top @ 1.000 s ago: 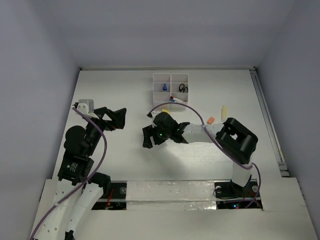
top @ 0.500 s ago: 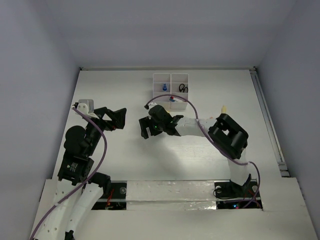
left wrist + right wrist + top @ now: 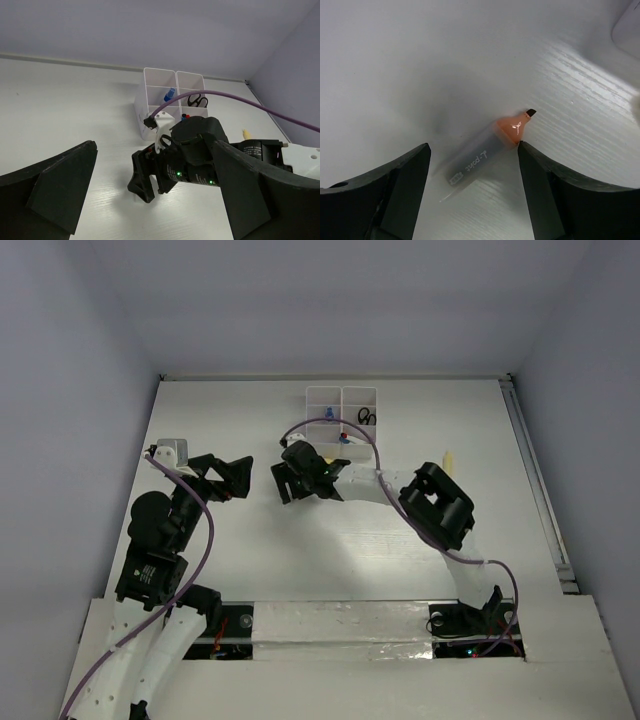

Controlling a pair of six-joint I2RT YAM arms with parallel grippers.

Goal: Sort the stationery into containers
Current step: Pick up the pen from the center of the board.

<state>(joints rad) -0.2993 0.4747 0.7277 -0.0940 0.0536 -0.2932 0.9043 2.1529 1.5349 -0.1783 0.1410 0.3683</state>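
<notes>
My right gripper [image 3: 288, 482] is open, low over the table just in front and left of the white organiser tray [image 3: 342, 393]. In the right wrist view its jaws [image 3: 472, 155] straddle a marker [image 3: 482, 155] with a grey translucent body and an orange end, lying flat, touching neither finger. The marker is hidden under the gripper in the top view. The tray holds a blue-capped pen [image 3: 328, 414], black scissors [image 3: 367, 417] and a red-capped pen [image 3: 344, 436]. My left gripper [image 3: 236, 476] is open and empty, left of the right gripper; its wrist view shows the right gripper [image 3: 146, 175] and the tray [image 3: 150, 100].
A cream tube [image 3: 449, 459] lies behind the right arm's elbow and also shows in the left wrist view [image 3: 246, 134]. A purple cable [image 3: 240, 102] arcs over the tray from the right wrist. Walls close the table at the back and sides.
The right arm has swung left and away from its base, carrying its gripper up toward the tray's front left. It now covers the small orange object seen earlier. The left arm has not moved.
</notes>
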